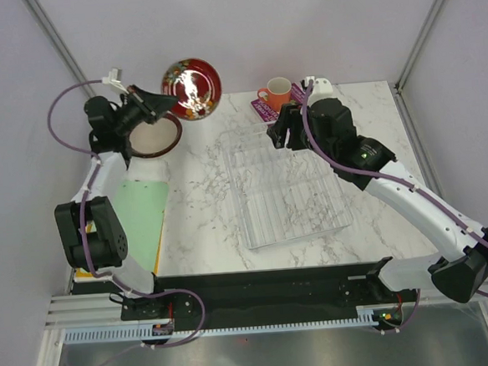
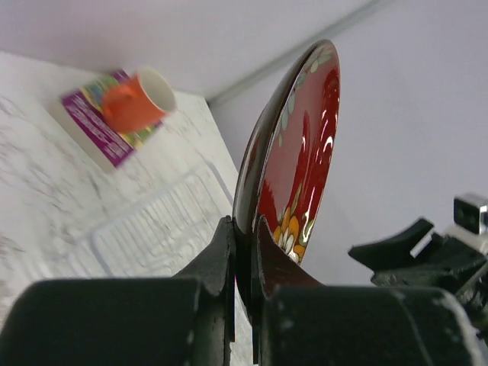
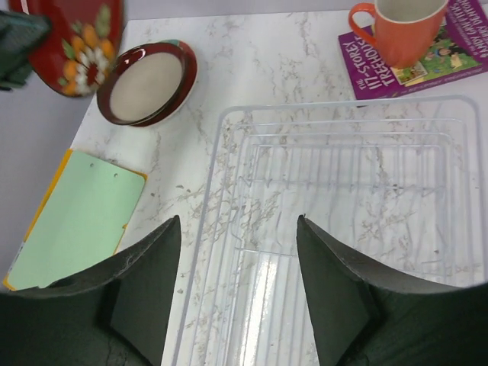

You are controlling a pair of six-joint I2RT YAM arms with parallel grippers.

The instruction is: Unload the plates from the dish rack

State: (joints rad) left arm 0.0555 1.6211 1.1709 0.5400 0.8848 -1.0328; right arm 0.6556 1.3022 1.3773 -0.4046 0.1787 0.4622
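The see-through dish rack (image 1: 286, 184) lies on the marble table and holds no plates; it also shows in the right wrist view (image 3: 343, 221). My left gripper (image 1: 161, 103) is shut on the rim of a red flowered plate (image 1: 192, 88), held upright in the air at the back left; in the left wrist view (image 2: 293, 160) the fingers pinch its lower edge. A brown-rimmed plate (image 1: 151, 137) with a pale centre lies flat on the table under the left arm. My right gripper (image 3: 238, 229) is open and empty above the rack's far end.
An orange mug (image 1: 276, 92) stands on a purple book (image 1: 266, 108) at the back, beside the right gripper. A green mat on a yellow board (image 1: 137, 211) lies at the left edge. Walls close in the back and sides.
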